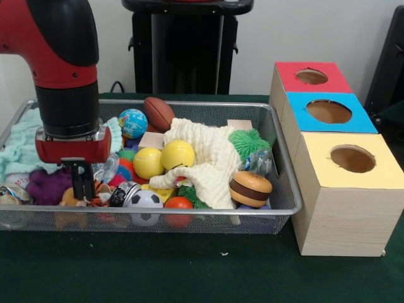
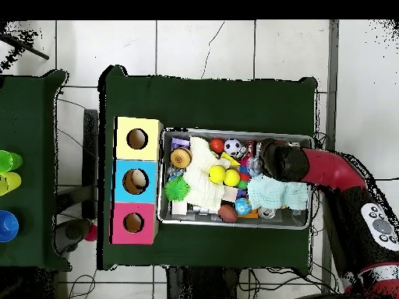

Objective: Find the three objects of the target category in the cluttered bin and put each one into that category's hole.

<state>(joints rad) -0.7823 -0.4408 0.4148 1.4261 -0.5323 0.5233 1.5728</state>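
- Gripper [image 1: 83, 188] lowered into the cluttered bin [image 1: 287, 208], at its 9 o'clock end in the front view.
- Orange striped plush [image 1: 100, 197] just at 3 o'clock of the tips, touching or nearly so.
- Jaws: cannot tell how wide, or whether anything is held.
- Red-faced hole [image 1: 311, 76] well apart, toward 2 o'clock.

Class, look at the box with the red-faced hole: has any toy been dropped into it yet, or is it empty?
Cannot tell. The red-faced hole shows only a shadowed wooden interior in both views; its floor is hidden.

Arm vertical, gripper [image 1: 83, 183] low, fingers seemingly closed.
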